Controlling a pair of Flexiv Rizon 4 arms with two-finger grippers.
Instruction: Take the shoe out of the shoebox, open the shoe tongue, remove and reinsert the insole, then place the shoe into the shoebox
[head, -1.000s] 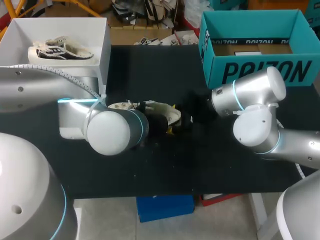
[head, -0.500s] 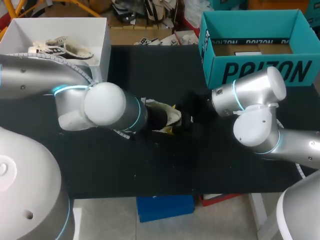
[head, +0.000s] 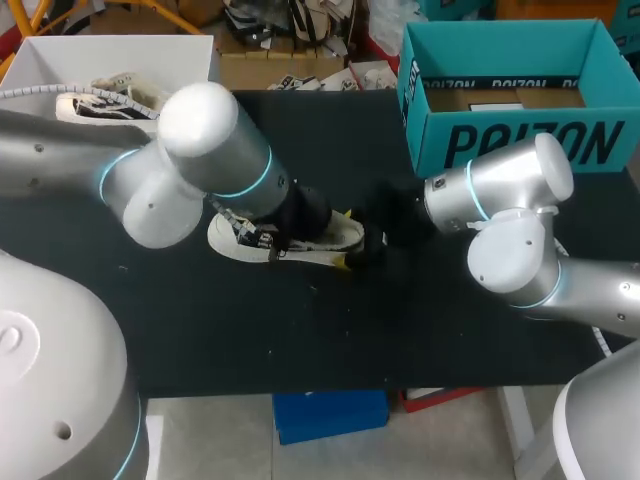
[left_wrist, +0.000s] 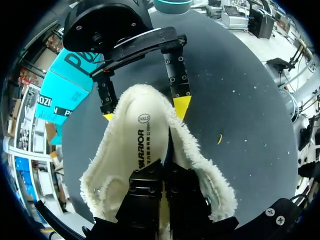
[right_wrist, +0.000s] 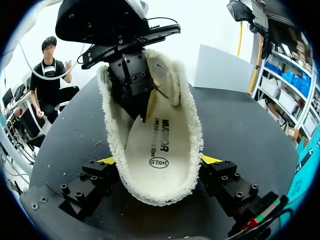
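Shoe: the shoe (head: 335, 236) lies sole-down near the middle of the table (head: 450, 300), outside either box, its fleece collar open upward.
Long axis: it runs across the table, toe toward your left arm's side and heel toward your right arm's.
Insole: the insole (right_wrist: 152, 145) lies flat inside. Its printed heel end is bare, and its fore part runs under the left gripper.
Left gripper: the left gripper (right_wrist: 141, 107) stands down into the shoe's throat from above, fingers pressed together, tips at the insole's fore part. You cannot tell whether they nip any of it.
Right gripper: the right gripper (left_wrist: 145, 111) sits low at the heel with a yellow tip against each side of the collar, pinching the shoe.
Nearer arm: the left is on the insole, so the pull looks like its job, probably up and back along the axis toward the heel, with the right bracing.
Boxes: the teal box (head: 500, 140) is at the far right. The white box (head: 205, 100) at the far left holds another shoe. Both are well apart from this one.
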